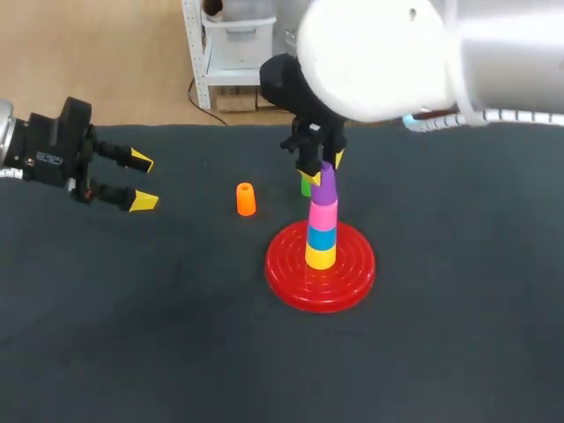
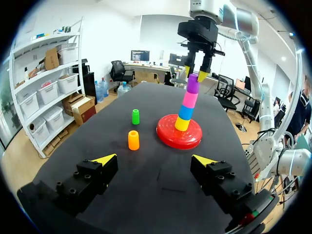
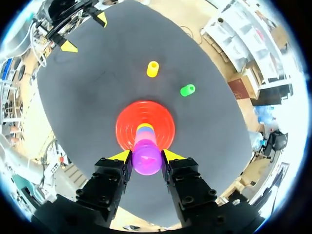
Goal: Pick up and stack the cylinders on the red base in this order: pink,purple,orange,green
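**Stack and long axis.** The red base point(image 1: 291, 286) lies flat on the table point(image 1: 132, 335). Four cylinders are piled on its centre: the yellow cylinder point(image 1: 321, 256) lowest, then the blue cylinder point(image 1: 322, 236), the pink cylinder point(image 1: 322, 214) and the purple cylinder point(image 1: 327, 187) on top. The column's long axis runs upward from the base but is not quite plumb. In the head view the purple cylinder tips a little toward my right. My right gripper point(image 1: 322, 165) hangs above the column with its fingers pointing down along that axis. It pinches the upper end of the purple cylinder between its two yellow tips.

**Loose pieces.** The orange cylinder point(image 1: 246, 199) stands upright on the table, to the left of the base and apart from it. The green cylinder point(image 2: 135, 116) also stands upright, just beyond the orange one.

**Views compared.** The head view hides most of the green cylinder behind my right gripper, while the left wrist view shows it whole and shows the stack from the side. The right wrist view looks straight down the column. There the purple top covers most of the stack, a finger lies against each side of it, and the base's rings show around it.

**Left arm.** My left gripper point(image 2: 155, 160) is at the table's left side, fingers spread wide and pointing toward the base, well apart from every cylinder.

**Surface.** The table is covered in a dark, matte cloth.
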